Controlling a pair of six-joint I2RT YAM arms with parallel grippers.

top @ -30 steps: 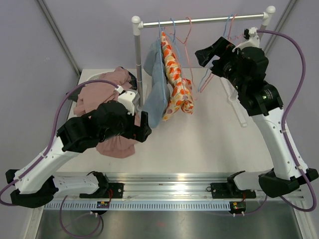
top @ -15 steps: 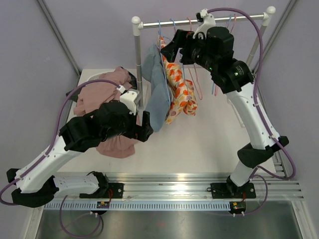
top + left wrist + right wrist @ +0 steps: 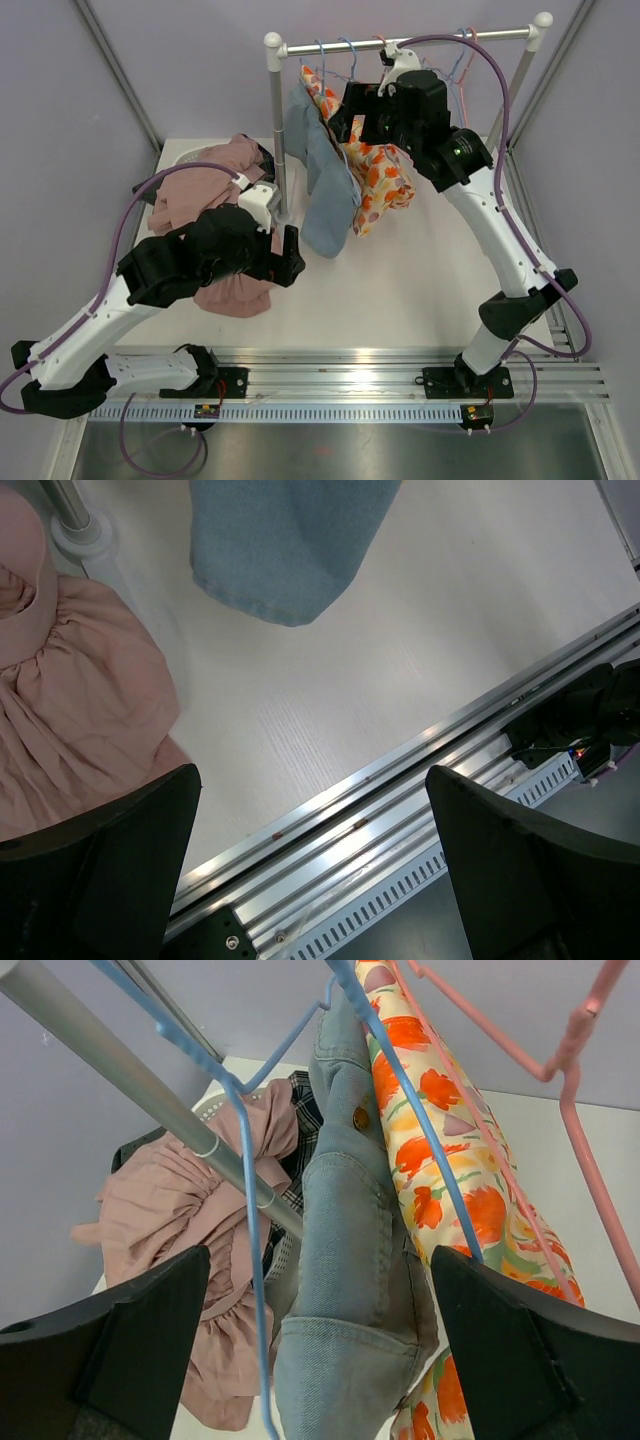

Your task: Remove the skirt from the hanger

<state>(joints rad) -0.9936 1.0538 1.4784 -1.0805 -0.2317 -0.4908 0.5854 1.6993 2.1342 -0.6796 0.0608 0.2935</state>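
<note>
right claw (image 3: pixel 320 1290): spread, empty, near the denim skirt (image 3: pixel 345 1220)
left claw (image 3: pixel 310 810): spread, empty
skirt: hung from blue hanger (image 3: pixel 400 1090) on rail (image 3: pixel 100 1060)
handling: judged soft, limp; best gripped at waistband

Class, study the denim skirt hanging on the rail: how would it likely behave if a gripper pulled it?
The denim skirt hangs in soft folds, so it would probably flop rather than hold shape. Its thick seamed hem suggests some weight. Pressed against the floral garment, it might drag that along.
</note>
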